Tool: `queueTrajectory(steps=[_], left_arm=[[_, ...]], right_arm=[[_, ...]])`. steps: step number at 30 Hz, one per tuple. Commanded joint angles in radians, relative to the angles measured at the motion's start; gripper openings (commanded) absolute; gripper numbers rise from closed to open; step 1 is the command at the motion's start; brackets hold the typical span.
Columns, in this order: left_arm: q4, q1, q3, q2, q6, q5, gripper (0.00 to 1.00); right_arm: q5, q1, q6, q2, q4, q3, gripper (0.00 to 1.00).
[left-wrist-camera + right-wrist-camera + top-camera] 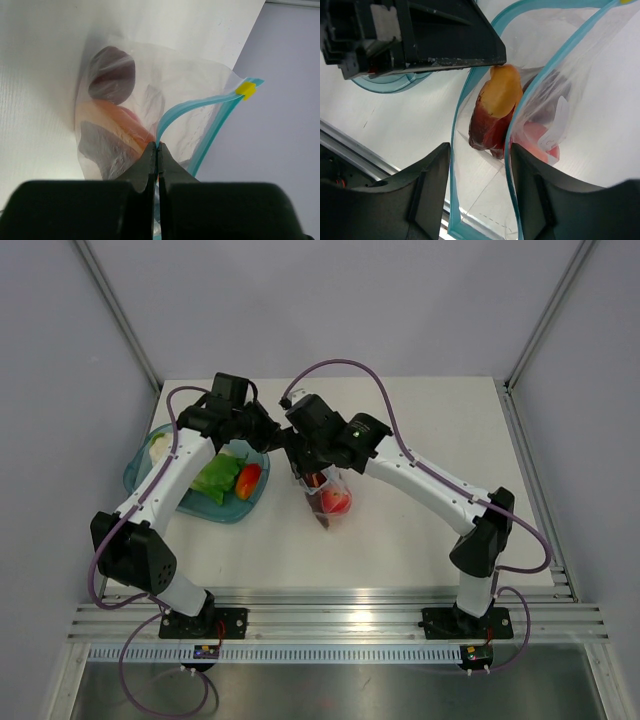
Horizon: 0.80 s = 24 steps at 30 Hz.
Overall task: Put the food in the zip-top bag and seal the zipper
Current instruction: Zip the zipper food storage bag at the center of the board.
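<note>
Several pieces of food are in the bag [330, 502], which hangs between the two arms over the middle of the surface [420, 440], just right of the bowl [135, 475]. A dark purple piece [112, 75] lies low in the pouch. A red-and-yellow piece [495, 110] sits higher, in the mouth between the two runs of the zipper [200, 102]. The left jaws are fully closed, pinching one run of that strip and holding the bag up by it. The right jaws stand well apart over the open mouth, with both runs of the strip passing between them, and they grip nothing that can be seen. The zipper is parted along its visible length, and its yellow slider [246, 90] is parked at the end away from the left pinch. Assessment: the loading step is in hand and sealing has not begun. A green piece [217, 480] and a red-orange piece [248, 480] lie in the bowl, so more loading appears due. The next move calls for the right jaws to close on the mouth and hold the bag. The left arm must then reach into the bowl. The left pinch must hold until the right jaws grip the bag, or the mouth will collapse.
</note>
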Motion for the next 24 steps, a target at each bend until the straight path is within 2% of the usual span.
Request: queueTrajectory(steps=[1, 2, 5, 7, 8, 9, 11, 13, 15, 16, 19, 21, 24], left_arm=[[0.018, -0.008, 0.050, -0.023, -0.027, -0.018, 0.00], [0.018, -0.008, 0.050, -0.026, -0.031, -0.018, 0.00], [0.012, -0.010, 0.048, -0.033, -0.039, -0.021, 0.00], [0.003, -0.011, 0.049, -0.033, -0.045, -0.028, 0.00], [0.003, -0.011, 0.050, -0.035, -0.045, -0.027, 0.00], [-0.002, -0.011, 0.050, -0.037, -0.043, -0.028, 0.00], [0.003, -0.011, 0.048, -0.044, -0.036, -0.025, 0.00], [0.036, -0.011, 0.045, -0.047, 0.008, 0.001, 0.03], [0.059, -0.011, 0.036, -0.058, 0.033, 0.048, 0.17], [0.082, -0.008, 0.030, -0.067, 0.055, 0.057, 0.39], [0.118, 0.024, 0.001, -0.112, 0.110, 0.076, 0.82], [0.119, 0.103, 0.005, -0.122, 0.150, 0.111, 0.86], [0.131, 0.200, 0.034, -0.127, 0.275, 0.199, 0.87]], right_arm=[[0.059, 0.019, 0.007, 0.019, -0.002, 0.042, 0.58], [0.069, 0.019, 0.009, 0.018, 0.000, 0.045, 0.51], [0.076, 0.019, 0.009, 0.021, 0.008, 0.050, 0.47], [0.075, 0.019, 0.006, 0.023, 0.009, 0.052, 0.35], [0.078, 0.019, 0.004, 0.021, 0.009, 0.053, 0.29], [0.076, 0.020, -0.005, 0.021, 0.011, 0.050, 0.15], [0.054, 0.017, -0.034, 0.015, 0.021, 0.046, 0.00], [-0.014, 0.017, -0.097, -0.005, 0.044, 0.032, 0.00], [-0.140, 0.016, -0.204, -0.034, 0.077, -0.003, 0.00], [-0.172, 0.014, -0.235, -0.046, 0.084, -0.014, 0.00], [-0.259, -0.003, -0.329, -0.082, 0.095, -0.060, 0.00], [-0.396, -0.038, -0.404, -0.102, 0.086, -0.074, 0.00], [-0.480, -0.079, -0.448, -0.129, 0.086, -0.100, 0.00]])
